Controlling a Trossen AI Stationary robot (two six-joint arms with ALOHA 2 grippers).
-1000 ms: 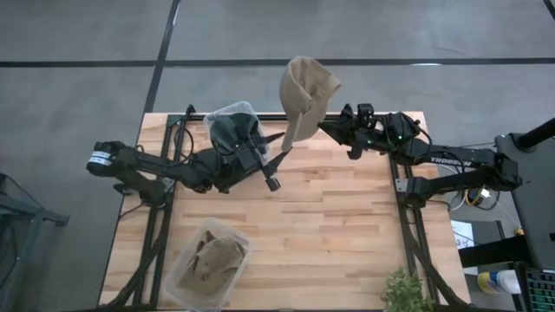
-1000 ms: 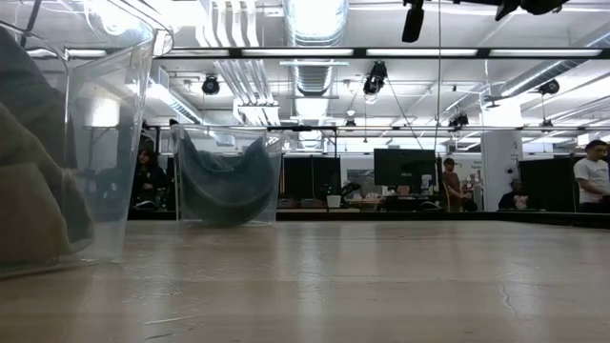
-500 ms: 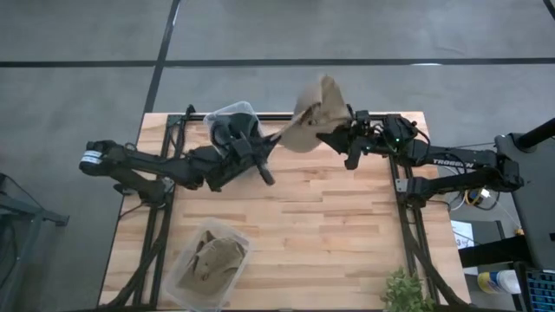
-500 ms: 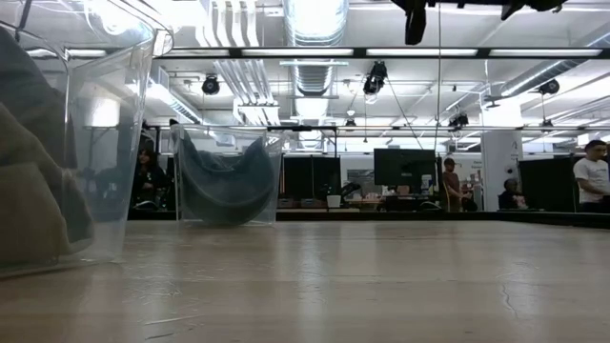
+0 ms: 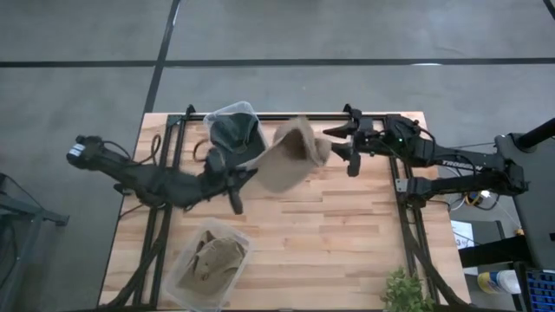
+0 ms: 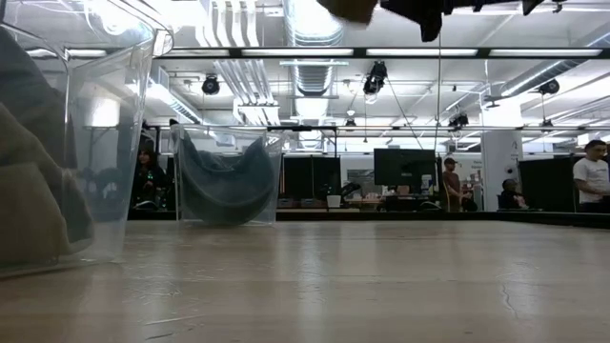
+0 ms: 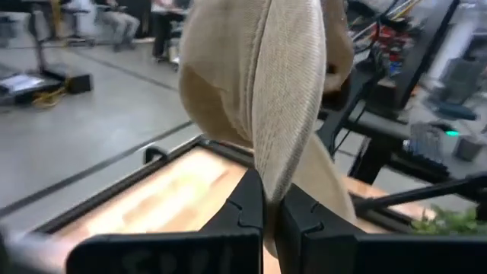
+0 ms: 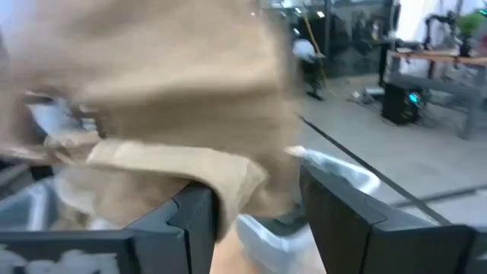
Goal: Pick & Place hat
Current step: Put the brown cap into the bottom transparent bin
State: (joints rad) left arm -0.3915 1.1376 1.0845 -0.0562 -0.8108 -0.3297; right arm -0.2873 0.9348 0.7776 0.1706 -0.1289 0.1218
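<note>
A tan hat [image 5: 290, 160] hangs in the air above the table's far middle, between my two grippers. My left gripper [image 5: 251, 178] comes at it from the left and is shut on it; the left wrist view shows the hat [image 7: 259, 91] rising past the fingers. My right gripper [image 5: 341, 147] stands open just right of the hat, whose blurred cloth [image 8: 175, 99] fills its wrist view. The low view shows only a scrap of the hat [image 6: 348, 8] at the top edge. My left gripper pinches a folded ridge of the hat's cloth [image 7: 272, 179] between its two shut fingers. The fingers lie level and come from the table's left. The hat is lifted clear of the table and stands out beyond the fingertips toward the right arm. My right gripper is open; a hat edge [image 8: 190, 171] lies close over one finger [image 8: 194, 217], and I cannot tell whether it touches.
A clear bin with a dark hat [image 5: 234, 130] stands at the far left, also the low view's bin [image 6: 227, 176]. Another clear bin with an olive hat [image 5: 208, 264] stands at the near left. A plant [image 5: 403, 295] sits at the near right edge.
My right gripper, which held the hat up high, has opened and rolled. My left gripper has shut on the hat's lower part, rolled, and gone toward the table's left and near edge. The hat has come down from hanging upright and moved left with it.
</note>
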